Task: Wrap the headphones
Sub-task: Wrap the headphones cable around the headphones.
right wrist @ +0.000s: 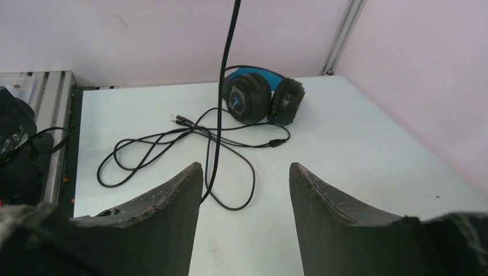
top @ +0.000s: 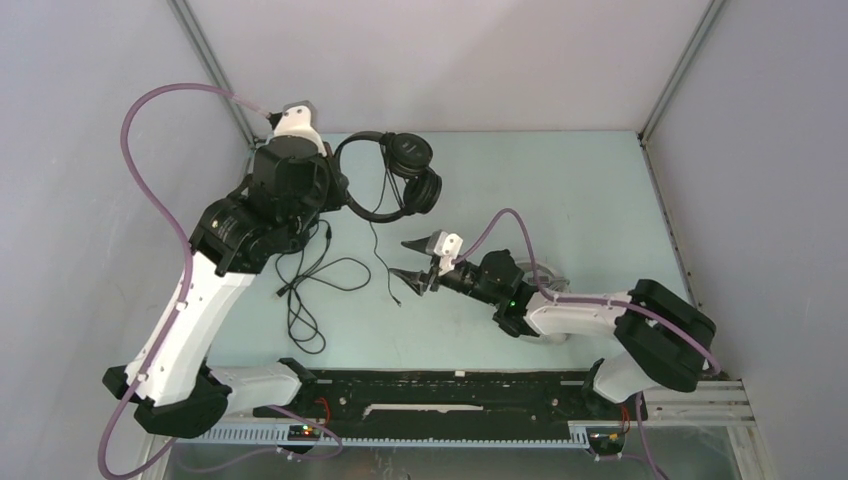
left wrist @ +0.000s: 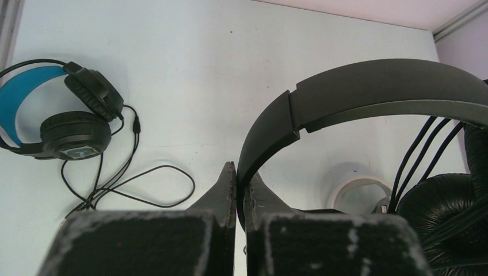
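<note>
the left gripper [left wrist: 237, 172] was pressed together on the headband of the black headset [left wrist: 368, 86] and held it above the table [right wrist: 357, 149], at the back left. the cable [right wrist: 221, 115] of this headset hung down between the parted fingers [right wrist: 167, 201] of the right gripper [right wrist: 244, 190]; it seemed to pass just beside one finger, but i could not tell if it touched. the blue-lined headset [right wrist: 262, 98] lay on the table with its own wire in loose loops. the white headset [left wrist: 354, 187] lay near the right arm, mostly hidden.
</note>
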Controlling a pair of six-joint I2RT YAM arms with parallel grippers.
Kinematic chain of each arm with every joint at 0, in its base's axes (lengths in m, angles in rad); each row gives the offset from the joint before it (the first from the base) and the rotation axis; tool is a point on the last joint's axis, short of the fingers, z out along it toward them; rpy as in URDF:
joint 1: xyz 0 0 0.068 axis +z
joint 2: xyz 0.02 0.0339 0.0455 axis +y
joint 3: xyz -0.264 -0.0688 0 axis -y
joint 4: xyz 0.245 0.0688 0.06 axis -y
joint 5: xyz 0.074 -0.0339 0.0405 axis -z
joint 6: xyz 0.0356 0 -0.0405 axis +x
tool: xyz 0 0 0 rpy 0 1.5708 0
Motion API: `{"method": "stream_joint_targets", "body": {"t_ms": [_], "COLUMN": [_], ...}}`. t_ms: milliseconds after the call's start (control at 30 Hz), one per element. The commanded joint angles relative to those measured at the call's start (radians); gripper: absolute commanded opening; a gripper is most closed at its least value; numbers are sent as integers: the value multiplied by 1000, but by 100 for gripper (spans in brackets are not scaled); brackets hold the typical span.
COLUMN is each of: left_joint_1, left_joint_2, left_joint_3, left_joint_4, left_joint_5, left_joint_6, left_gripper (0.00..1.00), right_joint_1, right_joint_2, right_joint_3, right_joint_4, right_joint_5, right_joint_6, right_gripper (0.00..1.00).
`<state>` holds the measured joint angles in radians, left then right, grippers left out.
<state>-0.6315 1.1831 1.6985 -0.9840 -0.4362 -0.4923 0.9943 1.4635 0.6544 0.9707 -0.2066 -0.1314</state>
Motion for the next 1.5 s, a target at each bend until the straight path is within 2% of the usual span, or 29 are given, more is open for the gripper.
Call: {"method": "stream_joint_targets", "body": {"t_ms": [0,300,400,433,500,633,867,1033,1133,1200,1267,1367,1467], "left_joint_1": [4,4,5,5,4,5,46,78,79,78,78,90,104], "left_joint_2": [-25,-26,-25,-22,-18,-8,-31,-84,-129,-153,-165,-160,-154], "left_joint_3": [83,106,112,117,127,154,185,86,-23,-83,-119,-116,-89], "left_joint_4": [40,53,64,66,63,53,35,74,84,82,87,89,107], "left_joint_5": [53,107,127,130,135,149,195,401,517,519,453,340,342], "left_joint_6": [-45,-69,-77,-77,-77,-71,3,197,345,402,418,368,335], "left_gripper": [0,0,0,0,0,0,0,0,0,0,0,0,0], "right_joint_1": [-3,-70,-101,-109,-124,-134,-210,-322,-381,-424,-458,-504,-543], "right_joint_2": [73,190,237,246,254,249,231,173,109,71,44,11,8], "right_joint_3": [3,61,83,83,83,68,46,45,56,86,108,120,121], "right_joint_4": [130,160,146,145,134,134,142,87,-31,-145,-234,-311,-326], "right_joint_5": [-52,-85,-98,-95,-107,-125,-199,-289,-323,-351,-365,-352,-351], "right_joint_6": [16,80,90,92,104,100,176,239,224,210,201,211,242], "right_gripper": [59,62,58,54,38,0,0,0,0,0,0,0,0]}}
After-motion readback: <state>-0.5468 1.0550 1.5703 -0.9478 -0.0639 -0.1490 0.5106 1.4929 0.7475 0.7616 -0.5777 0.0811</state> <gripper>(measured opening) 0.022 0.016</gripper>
